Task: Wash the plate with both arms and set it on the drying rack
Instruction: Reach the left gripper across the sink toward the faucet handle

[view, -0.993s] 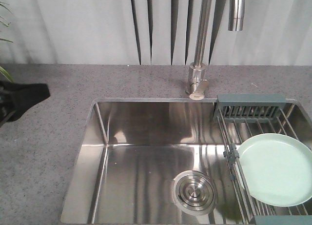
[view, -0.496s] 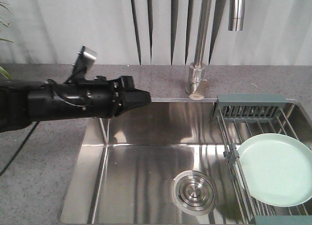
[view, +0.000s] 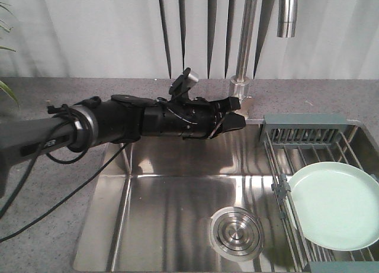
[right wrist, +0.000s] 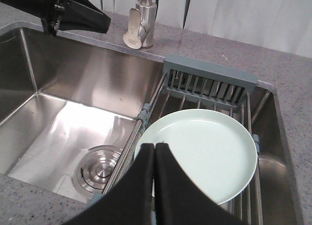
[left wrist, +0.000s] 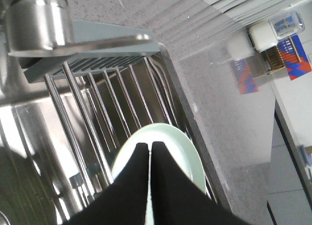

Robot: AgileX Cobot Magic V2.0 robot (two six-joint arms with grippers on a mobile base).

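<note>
1. Left arm (view: 118, 126) has swept in from the left edge to centre frame within the last second; left gripper (view: 235, 122) is now above the sink's (view: 177, 190) back wall, near the faucet base (view: 239, 88).
2. Fingers pressed together, holding nothing.
3. Right gripper (right wrist: 155, 152) likewise clenched and empty, poised just short of the plate.
4. Pale green plate (view: 336, 205) lies flat on the drying rack (view: 305, 131), lower right, untouched; the pickup looks not yet begun.
5. Open basin below; rack end piece and faucet crowd the reach.

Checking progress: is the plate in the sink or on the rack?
On the rack: the plate lies flat across the rack's wire bars.
</note>
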